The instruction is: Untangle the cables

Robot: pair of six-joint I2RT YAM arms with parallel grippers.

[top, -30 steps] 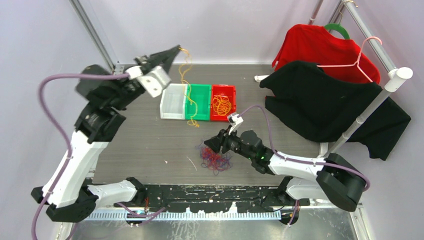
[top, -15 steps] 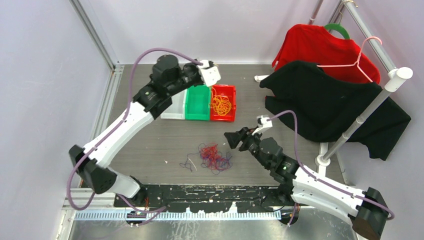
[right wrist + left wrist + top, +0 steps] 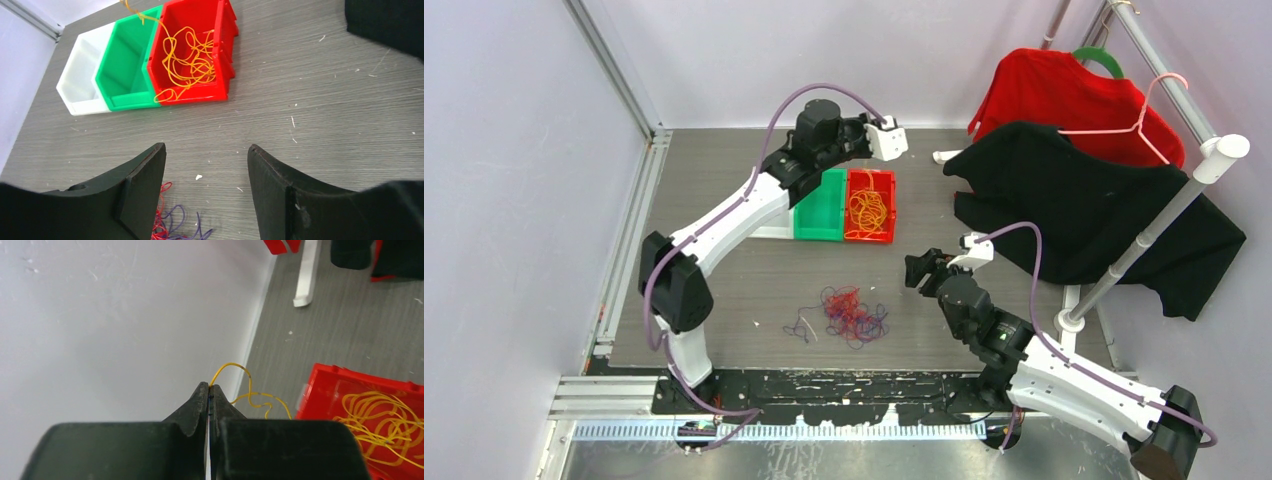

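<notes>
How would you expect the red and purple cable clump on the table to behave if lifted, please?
Probably floppy: the clump lies flat in loose loops, and the yellow cable droops from the left gripper. Likely very light, being thin strands. Its crossing strands may snag and lift together.

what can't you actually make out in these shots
1. Red and purple tangle: top view too small to trace single strands; right wrist view cut by the bottom edge and the right gripper.
2. Yellow cable in the left gripper: left wrist view hides its lower run behind the fingers; right wrist view cuts it at the top edge.
</notes>
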